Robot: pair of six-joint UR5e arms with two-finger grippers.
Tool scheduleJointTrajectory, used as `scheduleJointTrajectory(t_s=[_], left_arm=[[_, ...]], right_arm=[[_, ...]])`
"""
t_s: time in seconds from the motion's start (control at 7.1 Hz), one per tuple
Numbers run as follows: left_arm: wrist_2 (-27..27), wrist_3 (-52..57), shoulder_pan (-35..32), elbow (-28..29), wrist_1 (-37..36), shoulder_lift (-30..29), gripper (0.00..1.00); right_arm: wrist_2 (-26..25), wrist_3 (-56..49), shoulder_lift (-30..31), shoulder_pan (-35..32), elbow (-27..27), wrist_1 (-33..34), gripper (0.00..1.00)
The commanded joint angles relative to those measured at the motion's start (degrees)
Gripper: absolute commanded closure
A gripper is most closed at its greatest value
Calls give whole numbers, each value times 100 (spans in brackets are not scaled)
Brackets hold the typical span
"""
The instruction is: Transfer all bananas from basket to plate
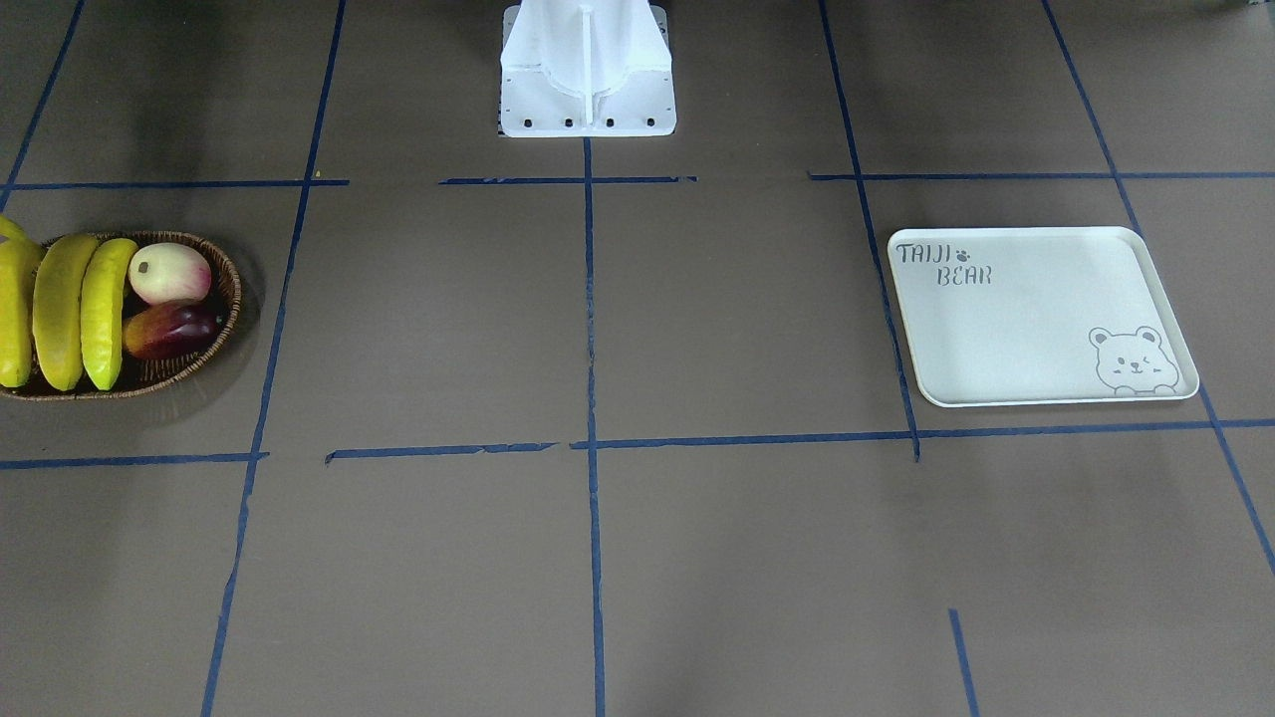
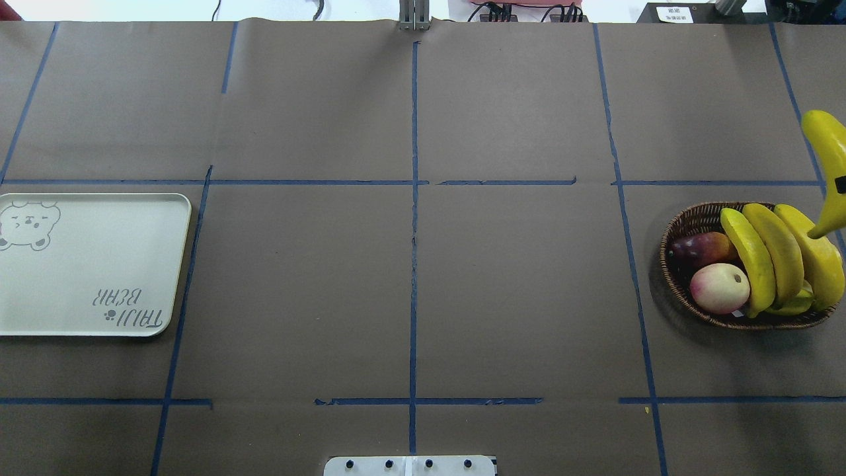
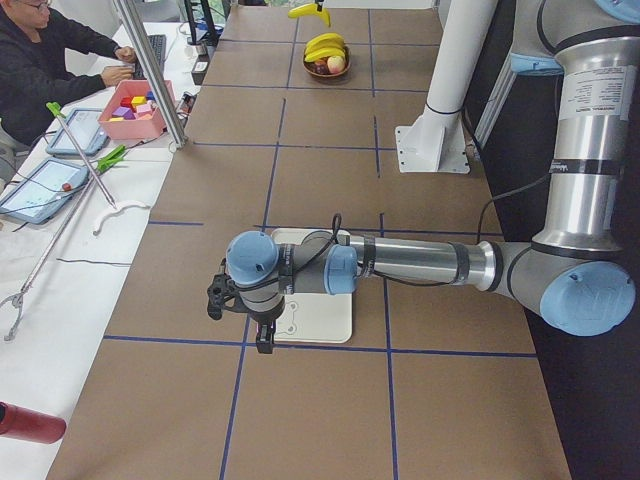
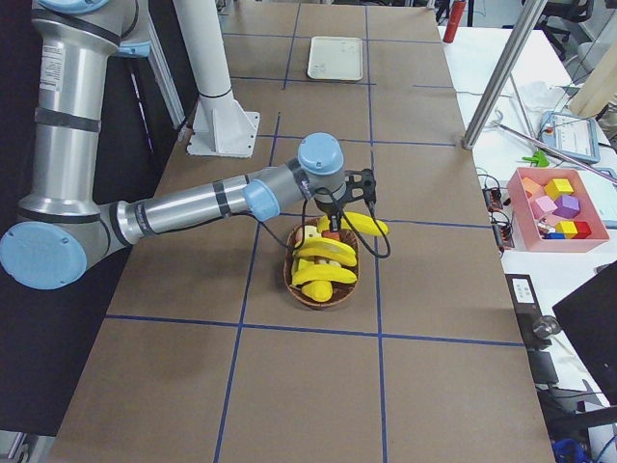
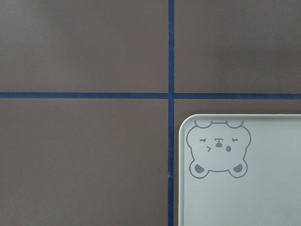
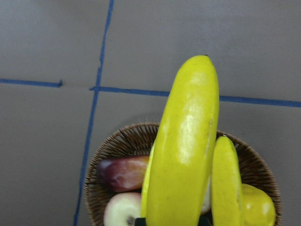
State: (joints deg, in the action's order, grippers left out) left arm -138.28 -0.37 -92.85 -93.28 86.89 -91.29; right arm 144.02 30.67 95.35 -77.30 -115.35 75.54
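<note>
So the right gripper (image 4: 335, 217) is pinched on one banana (image 2: 826, 149) and has it up in the air above the basket (image 2: 687, 225), clear of the rest as far as I can tell. From the wrist view it looks grabbed near one end, with most of the length sticking out past the fingers. The other three bananas (image 2: 770, 254) are lying side by side in the basket, next to a pale peachy fruit (image 2: 719, 287) and a dark red one (image 2: 702, 246), with something yellow-green (image 2: 796, 304) tucked under them. The plate (image 1: 1036, 319) is bare and sits well apart, way over at the other end of the table on the left arm's side. The left gripper (image 3: 264, 338) hangs by the plate's bear corner, spread wide, but it only shows in the side view. My take on doing this step well: finish the lift before going sideways so the free end doesn't clip the basket rim or drag a neighbour out. Then move slow and steady — an end grip on a smooth, curved thing means it'll want to pivot in the fingers. It's a long haul, so it's either a full reach across or a pass to the left arm mid-table — if passing, the left should take the free end before the right lets go. Set it down low and flat inside the rim, leaving room for three more.
</note>
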Motion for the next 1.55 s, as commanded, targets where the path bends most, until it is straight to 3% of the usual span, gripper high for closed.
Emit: scheduleJointTrajectory(t_s=[0.0, 0.14, 0.28, 0.42, 0.7, 1.13, 1.41], left_arm=[[-15, -1352, 448, -364, 709, -117, 0], [-15, -2727, 1035, -427, 1751, -91, 0], [37, -4768, 1911, -358, 3293, -117, 1], [55, -6694, 2695, -288, 4622, -343, 1], [326, -9173, 3437, -208, 4960, -1562, 1], [1450, -12005, 4519, -304, 5452, -2645, 1], [1664, -12277, 4916, -322, 5488, -2912, 1]], right_arm=[[145, 2046, -1049, 992, -48, 40, 100], [-64, 2866, -1498, 1424, -57, -126, 100], [-528, 3588, -1728, 2081, -57, -615, 100], [-1246, 4247, -1957, 2732, -49, -1003, 100], [-2101, 4753, -2562, 3779, 4, -1191, 100], [-3411, 5054, -3284, 4801, 39, -1287, 100], [-3512, 5071, -3321, 4892, 127, -1690, 100]])
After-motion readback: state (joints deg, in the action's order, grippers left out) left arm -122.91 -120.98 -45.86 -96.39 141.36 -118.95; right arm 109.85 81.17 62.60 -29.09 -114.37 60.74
